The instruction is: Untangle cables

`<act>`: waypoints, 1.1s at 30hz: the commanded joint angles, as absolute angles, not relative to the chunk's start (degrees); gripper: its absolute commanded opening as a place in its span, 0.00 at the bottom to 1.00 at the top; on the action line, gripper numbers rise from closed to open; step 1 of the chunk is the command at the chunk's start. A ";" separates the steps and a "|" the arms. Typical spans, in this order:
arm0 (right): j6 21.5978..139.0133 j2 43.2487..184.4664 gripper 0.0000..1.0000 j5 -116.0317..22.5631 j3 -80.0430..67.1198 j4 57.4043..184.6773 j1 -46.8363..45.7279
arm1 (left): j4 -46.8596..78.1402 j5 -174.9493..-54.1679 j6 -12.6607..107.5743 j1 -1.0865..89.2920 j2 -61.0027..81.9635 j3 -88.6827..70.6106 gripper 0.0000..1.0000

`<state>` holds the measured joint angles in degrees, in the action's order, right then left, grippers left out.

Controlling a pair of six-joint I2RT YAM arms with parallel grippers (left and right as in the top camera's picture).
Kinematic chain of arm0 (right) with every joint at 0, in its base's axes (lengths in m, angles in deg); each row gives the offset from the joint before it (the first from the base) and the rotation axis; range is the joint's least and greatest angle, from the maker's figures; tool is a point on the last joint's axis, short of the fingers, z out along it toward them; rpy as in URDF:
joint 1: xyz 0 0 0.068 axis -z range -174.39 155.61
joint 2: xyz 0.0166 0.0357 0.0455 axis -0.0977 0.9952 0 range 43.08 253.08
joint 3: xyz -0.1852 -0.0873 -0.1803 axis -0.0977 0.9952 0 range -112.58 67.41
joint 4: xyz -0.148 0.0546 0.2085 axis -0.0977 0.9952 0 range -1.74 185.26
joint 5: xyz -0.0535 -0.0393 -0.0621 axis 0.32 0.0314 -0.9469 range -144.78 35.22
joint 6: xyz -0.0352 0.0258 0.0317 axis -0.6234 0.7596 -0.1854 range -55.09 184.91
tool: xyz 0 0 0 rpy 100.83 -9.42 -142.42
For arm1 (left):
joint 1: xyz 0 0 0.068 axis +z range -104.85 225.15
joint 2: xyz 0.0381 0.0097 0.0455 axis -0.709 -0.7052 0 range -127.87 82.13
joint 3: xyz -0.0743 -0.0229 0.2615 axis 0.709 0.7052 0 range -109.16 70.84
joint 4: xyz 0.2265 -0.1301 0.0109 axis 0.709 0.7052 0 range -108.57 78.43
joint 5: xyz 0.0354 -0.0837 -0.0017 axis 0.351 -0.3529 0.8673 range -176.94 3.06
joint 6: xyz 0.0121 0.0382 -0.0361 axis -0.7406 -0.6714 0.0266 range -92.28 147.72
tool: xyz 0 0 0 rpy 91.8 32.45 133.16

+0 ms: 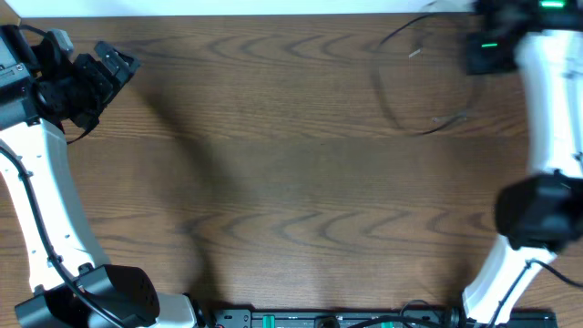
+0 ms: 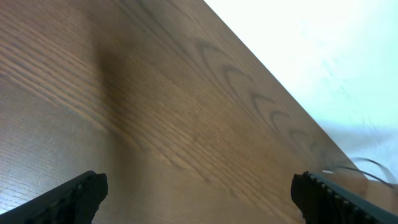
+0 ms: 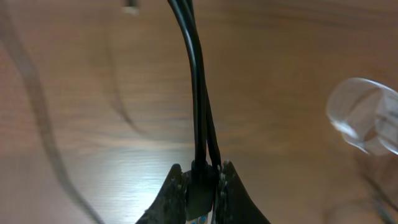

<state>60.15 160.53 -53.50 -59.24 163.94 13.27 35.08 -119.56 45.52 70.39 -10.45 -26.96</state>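
The cables lie at the table's far right. A thin black cable loop [image 1: 387, 87] curves there, with a pale stretch [image 1: 451, 118] and a small light plug [image 1: 414, 53] inside it. In the right wrist view my right gripper [image 3: 201, 172] is shut on a small dark plug, and two black cable strands [image 3: 198, 93] run up and away from it. A small silvery plug [image 3: 130, 9] hangs further off above the wood. My left gripper [image 2: 199, 196] stands wide open over bare table at the far left [image 1: 114, 66], nothing between its fingers.
A clear, glassy object [image 3: 367, 121] sits right of the right gripper. A blurred pale line [image 3: 37, 112] crosses the wood on its left. The table's back edge [image 2: 280, 93] meets a white surface. The right arm [image 1: 547, 91] covers the far right corner.
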 commanded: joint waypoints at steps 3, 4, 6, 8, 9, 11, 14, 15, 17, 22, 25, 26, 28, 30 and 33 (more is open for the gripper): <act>65.53 158.65 0.06 -54.85 -59.52 164.31 30.52 | 35.21 -119.24 45.44 70.41 -10.43 -26.89 1.00; 66.10 158.89 0.06 -54.85 -59.43 164.24 32.59 | 35.21 -119.24 45.44 70.41 -10.43 -26.89 1.00; 66.62 159.42 0.13 -54.70 -59.39 164.07 36.13 | 35.21 -119.24 45.44 70.41 -10.43 -26.89 1.00; 66.60 160.14 0.48 -54.40 -59.39 163.39 39.41 | 35.21 -119.24 45.44 70.41 -10.43 -26.89 1.00; 66.60 160.49 0.66 -54.18 -59.39 162.73 41.05 | 35.21 -119.26 45.44 70.41 -10.43 -26.89 1.00; 66.60 160.69 0.95 -54.18 -59.39 161.68 42.73 | 35.19 -119.26 45.44 70.41 -10.43 -26.89 1.00; 66.60 160.69 0.99 -52.80 -59.41 160.09 43.85 | 35.21 -119.26 45.44 69.99 -10.43 -26.89 1.00; 66.58 160.69 0.99 -51.86 -59.41 160.00 43.83 | 35.21 -119.26 45.41 69.69 -10.43 -26.89 1.00; 66.25 160.69 0.99 -46.53 -59.41 160.13 43.56 | 35.19 -119.24 45.41 68.97 -10.43 -26.89 1.00; 56.57 160.23 0.99 -29.57 -59.43 162.93 39.94 | 35.17 -119.26 41.63 66.95 -10.40 -26.89 1.00; 52.83 158.63 0.99 -28.06 -59.43 166.56 34.38 | 35.69 -119.28 35.95 64.97 -10.34 -26.89 1.00; 52.81 157.84 0.99 -28.12 -59.43 167.41 32.02 | 35.89 -119.26 34.42 63.98 -10.34 -26.89 1.00; 52.88 156.56 0.99 -29.28 -59.43 168.57 27.56 | 36.31 -119.24 31.80 62.25 -10.34 -26.89 1.00; 54.27 155.62 0.99 -31.10 -59.43 169.46 23.96 | 36.70 -119.24 29.70 60.40 -10.34 -26.89 1.00; 59.41 154.83 0.99 -36.69 -59.43 170.10 17.60 | 37.57 -119.19 26.59 57.05 -10.34 -26.89 1.00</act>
<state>55.74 158.02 -32.45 -59.26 169.75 21.07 36.94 -119.56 31.97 59.24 -10.45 -26.96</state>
